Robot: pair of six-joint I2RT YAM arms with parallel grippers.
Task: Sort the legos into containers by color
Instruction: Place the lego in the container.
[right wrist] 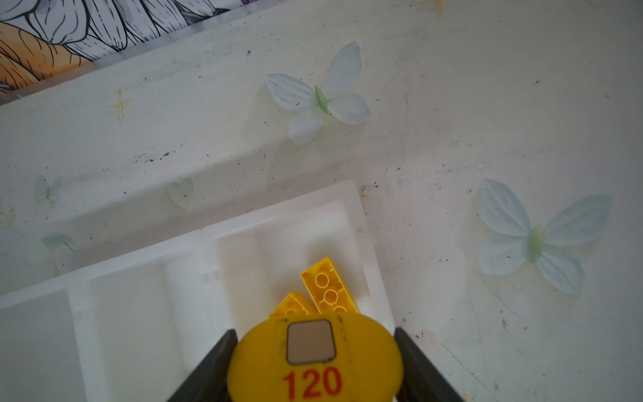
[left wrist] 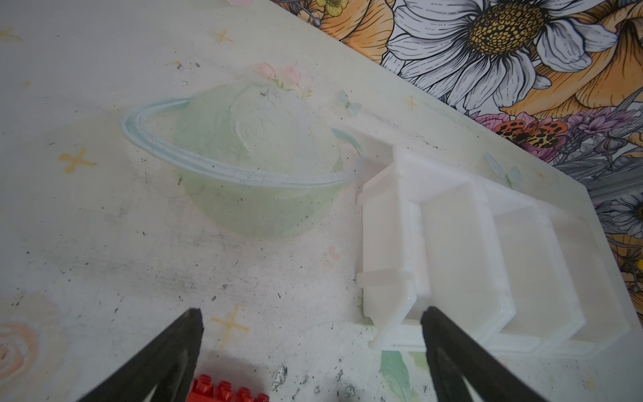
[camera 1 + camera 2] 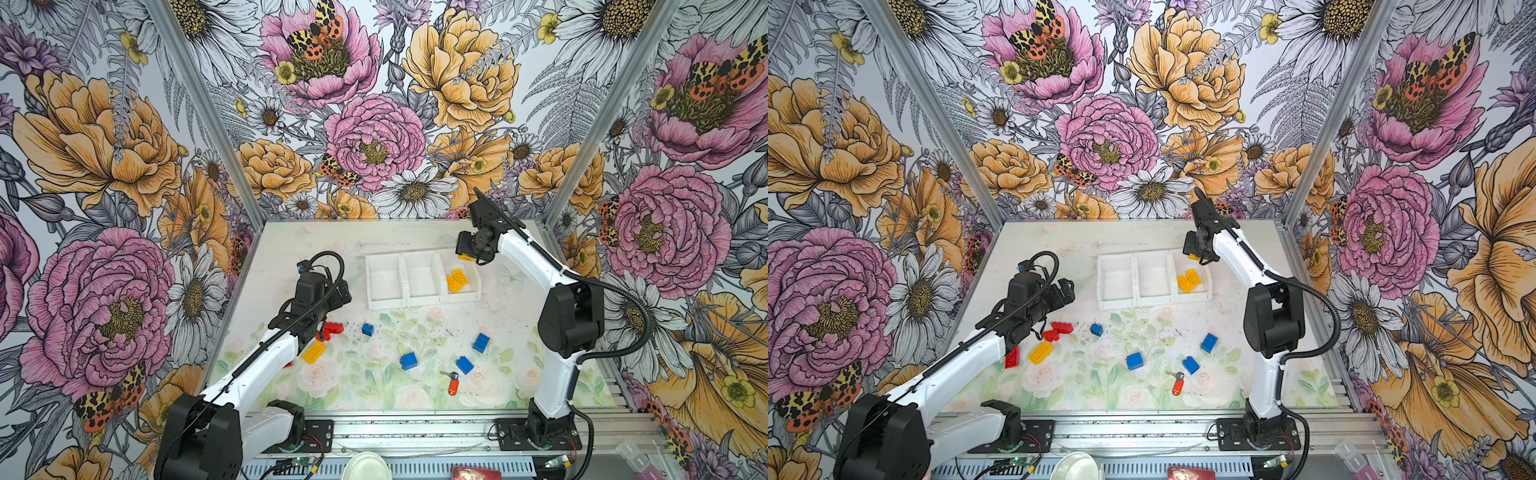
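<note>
right arm [image 3: 524, 254] high over the end bin [image 1: 285, 209], right gripper [image 1: 315, 334] clamped on a yellow piece [image 1: 313, 383]; left gripper [image 2: 312, 313] gaping wide above red bricks [image 2: 226, 389], open table [image 2: 104, 209] ahead.

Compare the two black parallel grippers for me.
The left gripper is wide open and empty; the right gripper is shut on a yellow oval piece marked 120. The left gripper is near a red studded brick; the right gripper is above the white plastic bin holding yellow bricks. Both have black jaws.
</note>
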